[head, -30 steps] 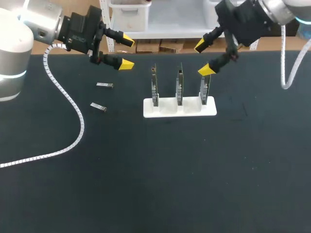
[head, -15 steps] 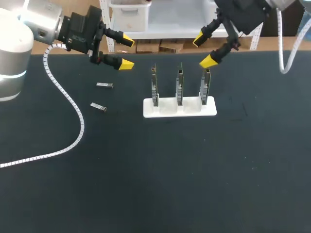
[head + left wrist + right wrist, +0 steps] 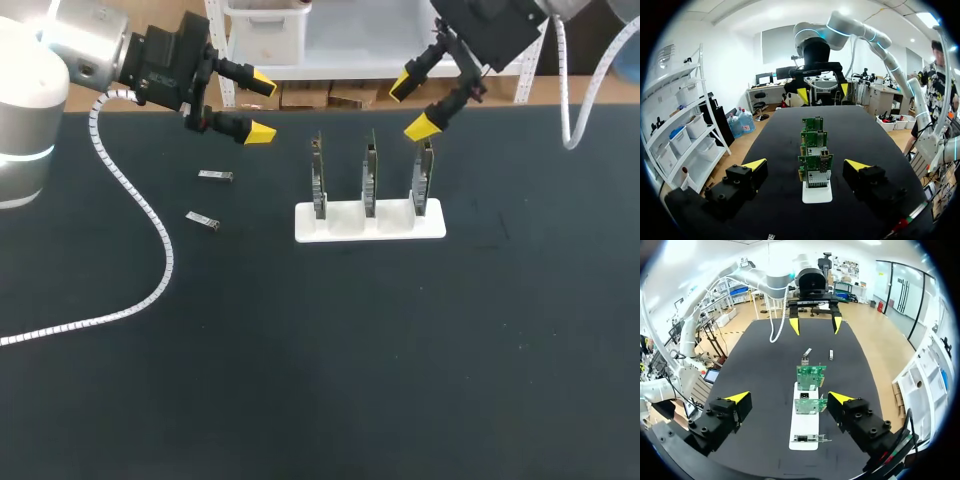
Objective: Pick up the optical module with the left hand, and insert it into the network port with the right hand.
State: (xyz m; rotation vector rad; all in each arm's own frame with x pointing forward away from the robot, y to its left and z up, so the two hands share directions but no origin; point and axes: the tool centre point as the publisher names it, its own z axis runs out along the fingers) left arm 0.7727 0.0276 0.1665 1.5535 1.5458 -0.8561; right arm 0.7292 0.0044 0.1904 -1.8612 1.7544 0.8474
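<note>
While both arms hang over the far side of the table [image 3: 320, 380], neither has hold of anything.

Left claw [image 3: 262, 106]: wide open, empty. It is up off the table at far left, with its fingers pointing right toward the stand [image 3: 370, 224].

Modules: two, both flat on the table and left of the stand. The far module [image 3: 215, 176] lies just near of the left claw's tips, below them. The near module [image 3: 202, 220] lies a little nearer and slightly further left, apart from the first. No finger touches either.

Right claw [image 3: 410, 107]: wide open, empty. It is raised just far of the stand's right end. Its nearer yellow tip is well above and away from the top of the right board [image 3: 424, 178], with no contact seen.

Stand: white, long, set left to right at mid-table. It holds three green boards upright in a row: left board [image 3: 318, 180], middle board [image 3: 370, 178] and right board.

In the left wrist view the row shows end-on, ahead between the open fingers. A metal port [image 3: 816, 178] sits low on the closest board, facing the left claw.

Cable [image 3: 150, 240]: white, coiled, trailing from the left arm. It curves across the table's left part, left and near of the modules.
</note>
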